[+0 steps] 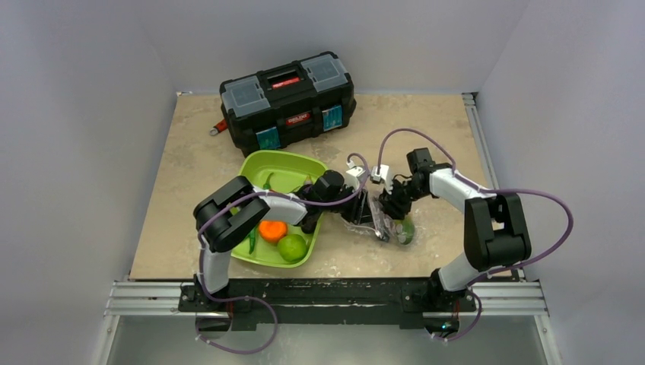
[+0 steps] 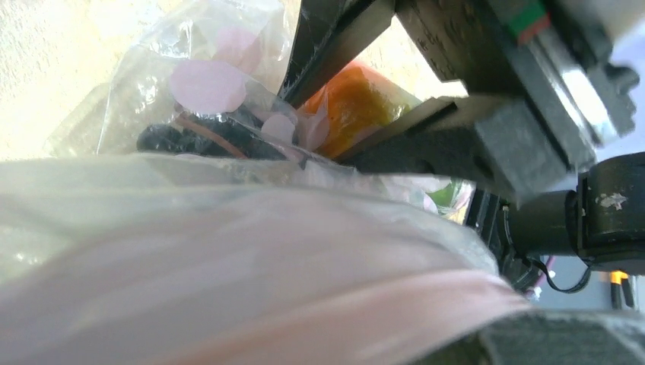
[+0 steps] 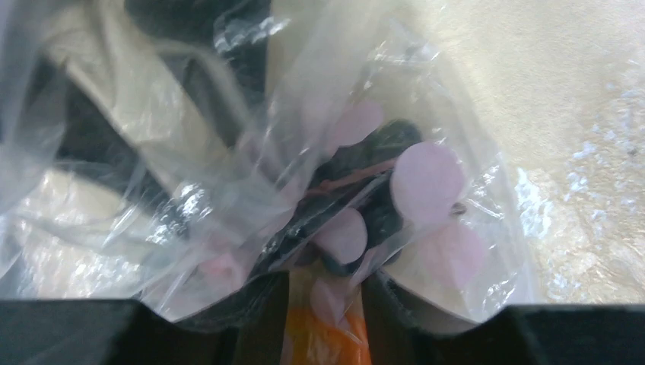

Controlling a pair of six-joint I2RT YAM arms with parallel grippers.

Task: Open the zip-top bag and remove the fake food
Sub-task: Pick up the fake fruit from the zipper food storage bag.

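The zip-top bag (image 1: pixel 368 222) lies crumpled on the table between my two grippers, right of the green tray. In the left wrist view its pink zip strip (image 2: pixel 304 304) is blurred right against the camera and hides my left gripper (image 1: pixel 356 207). My right gripper (image 3: pixel 325 293) has both fingers against an orange-green mango (image 2: pixel 354 103) in the bag; I cannot tell whether the fingers are inside the plastic. Dark berries (image 3: pixel 373 152) sit deeper in the bag. An orange (image 1: pixel 272 230), a lime (image 1: pixel 292 247) and a green bean pod (image 1: pixel 252 240) lie in the tray.
The lime-green tray (image 1: pixel 262 161) sits left of the bag, under the left forearm. A black toolbox (image 1: pixel 289 99) stands at the back, with a red-handled tool (image 1: pixel 219 127) beside its left end. A metal rail (image 1: pixel 475 129) runs along the table's right edge.
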